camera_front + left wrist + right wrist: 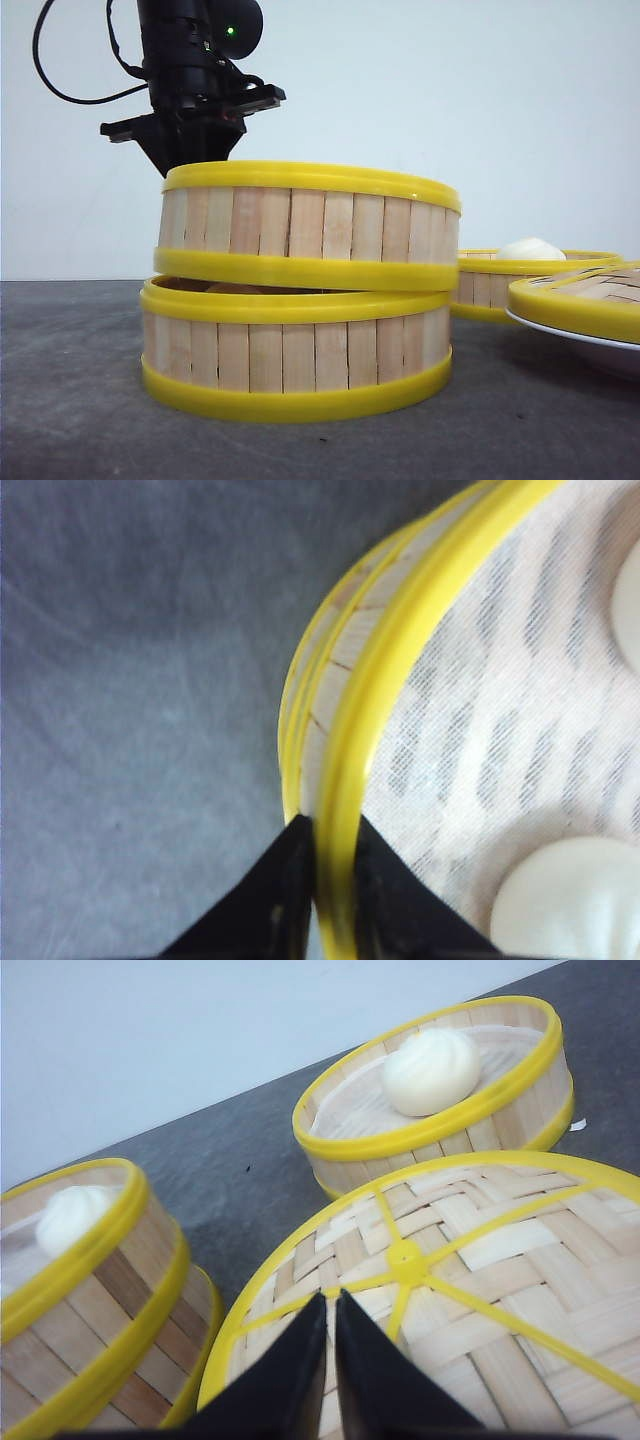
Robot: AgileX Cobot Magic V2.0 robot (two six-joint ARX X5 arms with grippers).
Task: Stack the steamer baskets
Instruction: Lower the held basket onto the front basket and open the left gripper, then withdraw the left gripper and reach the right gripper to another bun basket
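Left fingers [332, 880] pinch the upper basket's [310, 226] rim — right fingers [331, 1360] closed, empty.

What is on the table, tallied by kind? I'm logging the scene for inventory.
Steamer baskets: 3 (top of stack, bottom of stack, separate one)
Woven lid: 1
White plate: 1
Buns visible: 4 ()
Total: 9

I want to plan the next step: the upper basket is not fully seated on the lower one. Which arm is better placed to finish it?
Left. The left gripper is shut on the upper basket rim; the right gripper hovers over the lid.
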